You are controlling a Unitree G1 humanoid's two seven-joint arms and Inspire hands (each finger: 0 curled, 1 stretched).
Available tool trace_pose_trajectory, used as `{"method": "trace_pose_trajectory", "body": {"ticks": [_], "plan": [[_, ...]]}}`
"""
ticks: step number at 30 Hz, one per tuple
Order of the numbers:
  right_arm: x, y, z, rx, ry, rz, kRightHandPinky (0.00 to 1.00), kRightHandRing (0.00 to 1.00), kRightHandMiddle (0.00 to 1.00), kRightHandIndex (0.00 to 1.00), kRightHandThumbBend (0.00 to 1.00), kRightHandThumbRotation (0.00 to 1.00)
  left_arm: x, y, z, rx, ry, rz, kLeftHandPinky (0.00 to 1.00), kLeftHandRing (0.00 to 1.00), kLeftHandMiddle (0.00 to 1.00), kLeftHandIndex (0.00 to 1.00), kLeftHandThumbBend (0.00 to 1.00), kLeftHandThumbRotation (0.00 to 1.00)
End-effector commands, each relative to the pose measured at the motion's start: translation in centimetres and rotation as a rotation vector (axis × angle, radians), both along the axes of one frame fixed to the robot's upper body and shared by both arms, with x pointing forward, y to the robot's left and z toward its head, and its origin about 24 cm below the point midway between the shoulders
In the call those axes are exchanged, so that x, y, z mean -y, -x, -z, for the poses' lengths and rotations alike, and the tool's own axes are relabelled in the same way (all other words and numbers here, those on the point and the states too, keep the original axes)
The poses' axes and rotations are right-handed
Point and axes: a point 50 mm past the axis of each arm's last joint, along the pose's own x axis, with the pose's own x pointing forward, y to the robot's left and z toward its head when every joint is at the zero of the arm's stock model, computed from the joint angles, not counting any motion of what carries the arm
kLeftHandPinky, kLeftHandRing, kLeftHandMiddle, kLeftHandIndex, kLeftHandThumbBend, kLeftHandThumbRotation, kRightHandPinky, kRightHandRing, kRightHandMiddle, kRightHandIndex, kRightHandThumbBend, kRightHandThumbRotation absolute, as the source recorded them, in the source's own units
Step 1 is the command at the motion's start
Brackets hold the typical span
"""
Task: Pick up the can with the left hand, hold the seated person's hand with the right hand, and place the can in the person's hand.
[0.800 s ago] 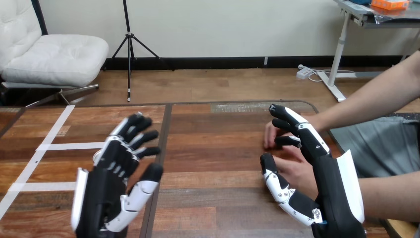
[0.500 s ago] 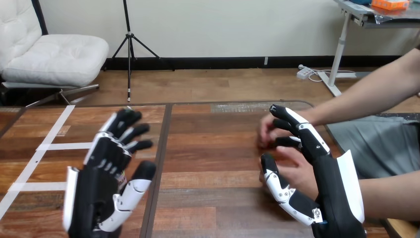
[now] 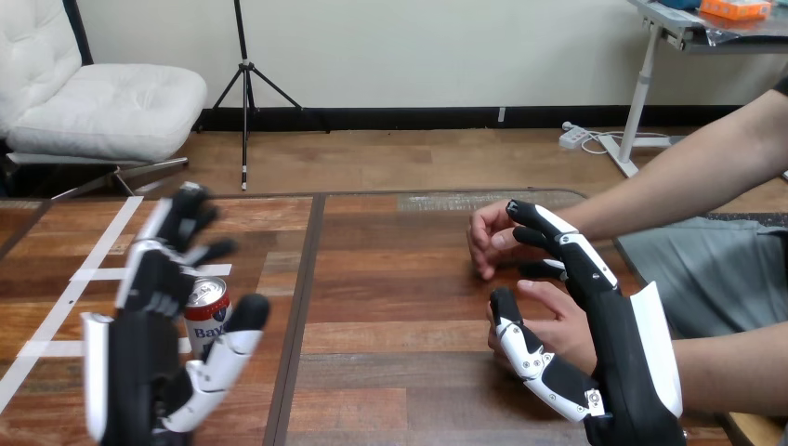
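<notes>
At my left on the table [image 3: 390,288], the can [image 3: 206,308] stands ungripped within my open left hand [image 3: 130,362] (pickup pending); my right hand [image 3: 624,358], fingers straight, flanks the person's nearer hand [image 3: 558,327], unclasped.

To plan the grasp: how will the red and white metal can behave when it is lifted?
The red and white metal can stands upright, so a sideways push may tip it and let it roll. Its smooth round wall probably slips in a loose grip.
</notes>
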Motion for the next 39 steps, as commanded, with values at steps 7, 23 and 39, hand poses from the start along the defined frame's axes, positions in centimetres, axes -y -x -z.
{"method": "trace_pose_trajectory", "body": {"ticks": [7,23,39], "plan": [[-0.2,-1.1,-1.5,0.089,-0.024,-0.025,0.73,0.83,0.86,0.83,0.27,0.0,-1.0,-1.3,-1.1,0.082,-0.039,-0.074,0.85,0.92,0.92,0.89,0.64,0.51],[-0.5,-0.9,-1.4,0.085,-0.029,-0.029,0.73,0.82,0.85,0.82,0.27,0.0,-2.5,-1.6,-0.8,0.027,-0.124,-0.183,0.89,0.92,0.92,0.89,0.72,0.48],[-0.4,-0.9,-1.3,0.092,-0.025,-0.033,0.72,0.82,0.85,0.82,0.26,0.0,-3.3,-2.2,-0.4,-0.062,-0.182,-0.19,0.98,0.99,0.98,0.93,0.81,0.47]]}}
